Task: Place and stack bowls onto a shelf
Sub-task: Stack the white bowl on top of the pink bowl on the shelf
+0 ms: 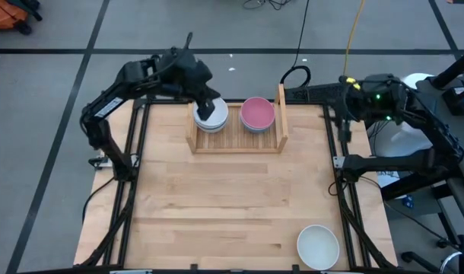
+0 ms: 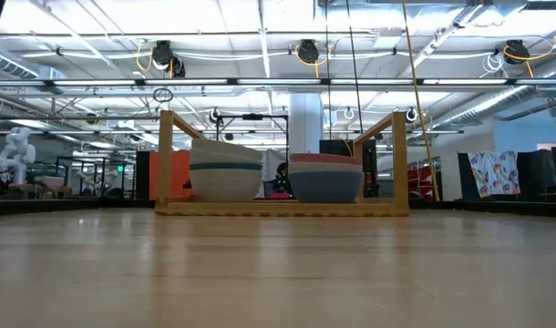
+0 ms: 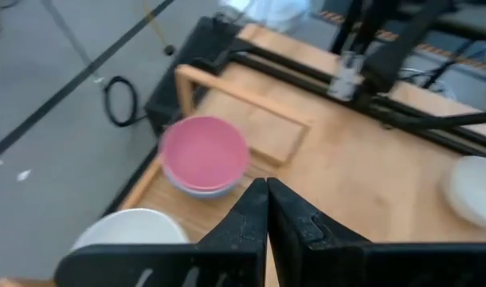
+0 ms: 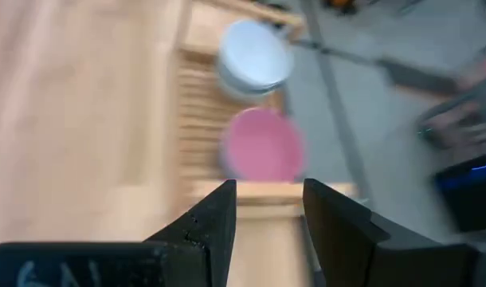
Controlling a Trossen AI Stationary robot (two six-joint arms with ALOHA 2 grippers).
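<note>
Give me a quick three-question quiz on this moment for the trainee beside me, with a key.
1. True or false: the pink round bowl tops the stack on the light wooden slatted shelf nearer the right arm.
2. Where is the lone white round bowl that is off the shelf? A) centre of the table B) near the table's front right corner C) on the floor
3. Which gripper hangs over the white-topped stack of bowls on the shelf, and how do its fingers stand?

Key: 1. True. 2. B. 3. The left gripper, fingers together and empty; the right gripper is moving, part open, at the table's right edge.
</note>
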